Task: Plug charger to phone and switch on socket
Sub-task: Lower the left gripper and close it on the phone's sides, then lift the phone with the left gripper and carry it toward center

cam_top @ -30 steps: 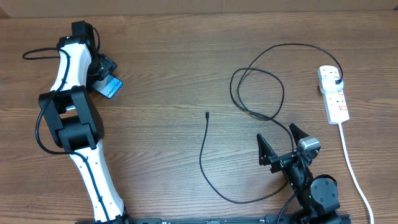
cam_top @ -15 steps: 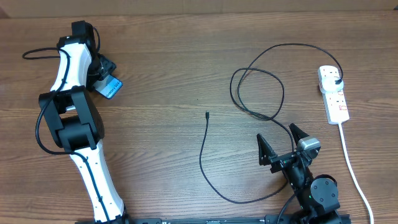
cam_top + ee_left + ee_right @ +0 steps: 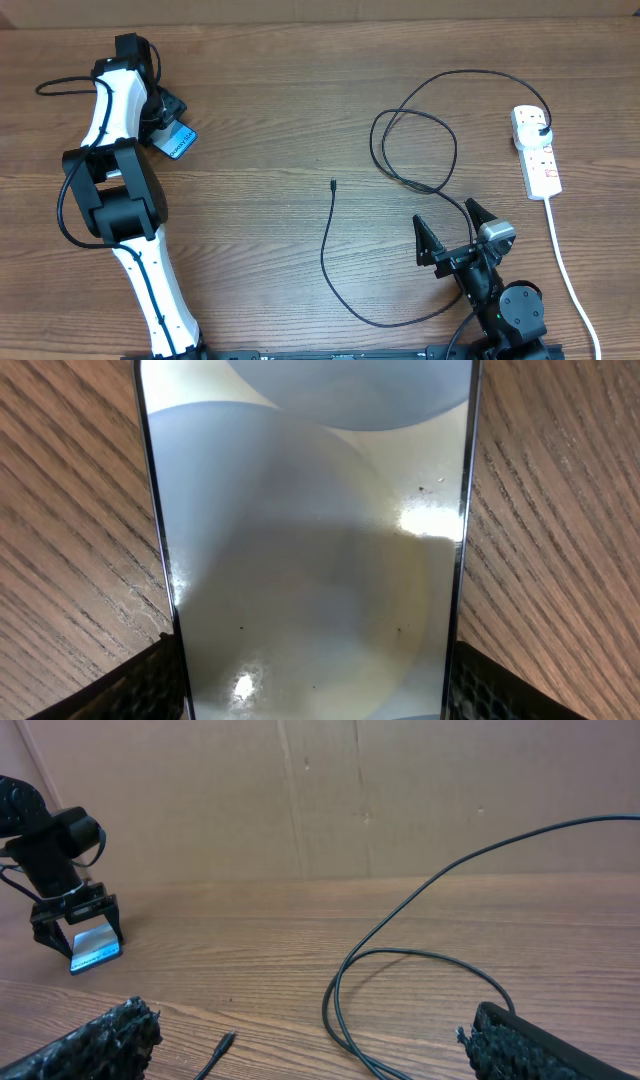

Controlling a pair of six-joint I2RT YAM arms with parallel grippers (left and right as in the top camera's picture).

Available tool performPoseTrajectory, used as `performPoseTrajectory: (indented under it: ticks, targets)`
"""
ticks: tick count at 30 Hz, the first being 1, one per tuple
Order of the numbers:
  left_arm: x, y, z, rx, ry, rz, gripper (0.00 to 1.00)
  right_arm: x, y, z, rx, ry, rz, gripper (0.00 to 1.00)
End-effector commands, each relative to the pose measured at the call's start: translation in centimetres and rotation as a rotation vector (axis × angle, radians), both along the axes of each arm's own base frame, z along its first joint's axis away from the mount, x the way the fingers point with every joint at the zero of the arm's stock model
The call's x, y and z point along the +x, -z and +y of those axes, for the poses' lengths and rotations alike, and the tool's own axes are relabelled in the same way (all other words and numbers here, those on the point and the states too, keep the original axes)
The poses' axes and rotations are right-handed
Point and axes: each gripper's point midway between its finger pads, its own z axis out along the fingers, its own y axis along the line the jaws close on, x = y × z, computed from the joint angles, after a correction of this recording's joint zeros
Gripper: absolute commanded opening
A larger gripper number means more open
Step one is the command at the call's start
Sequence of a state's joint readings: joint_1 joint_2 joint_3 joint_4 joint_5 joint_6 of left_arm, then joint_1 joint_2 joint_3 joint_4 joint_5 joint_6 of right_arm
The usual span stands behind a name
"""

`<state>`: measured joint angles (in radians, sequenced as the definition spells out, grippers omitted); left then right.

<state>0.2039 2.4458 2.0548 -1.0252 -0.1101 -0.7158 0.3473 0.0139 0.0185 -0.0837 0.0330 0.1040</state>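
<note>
The slim smartphone with the lit blue-cyan screen (image 3: 178, 140) lies at the far left of the wooden tabletop (image 3: 280, 120), with the left gripper (image 3: 168, 125) right over it. In the left wrist view its jaws stand spread on either side of the phone's dark edges, close but with no clear clamp that I can make out. If they close off-centre, the glassy phone could skid or twist on the wood, and its port end would then point the wrong way for plugging.

The long thin black charger cable (image 3: 400, 150) loops across the right half of the tabletop, its small connector tip (image 3: 333, 184) lying free near the middle, well apart from the phone. Its black plug (image 3: 541, 130) sits in the white elongated power strip (image 3: 535, 150) at the far right. The right gripper (image 3: 455, 232) hangs with its jaws wide apart and empty, near a loop; a careless reach could snag that loop and drag the tip off.

Compared with a second ago, nothing on the tabletop has shifted; only the left jaws have drawn in slightly around the phone.
</note>
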Motion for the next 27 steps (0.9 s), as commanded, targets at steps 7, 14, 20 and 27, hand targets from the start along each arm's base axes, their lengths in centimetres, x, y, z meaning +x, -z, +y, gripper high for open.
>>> performPoseTrajectory:
  ticks: [7, 14, 20, 27]
  targets:
    - [-1.2, 2.2, -1.1, -0.076, 0.000, 0.057, 0.40, 0.0, 0.2, -0.1, -0.003, 0.004, -0.005, 1.00]
    - [0.0, -1.1, -1.1, -0.080, 0.035, 0.026, 0.32, 0.0, 0.2, -0.1, -0.003, 0.004, -0.005, 1.00]
    - [0.4, -6.1, -1.3, -0.089, 0.049, 0.004, 0.30, 0.0, 0.2, -0.1, -0.003, 0.004, -0.005, 1.00]
    - [0.3, -12.4, -6.1, -0.258, 0.141, -0.055, 0.24, 0.0, 0.2, -0.1, -0.003, 0.004, -0.005, 1.00]
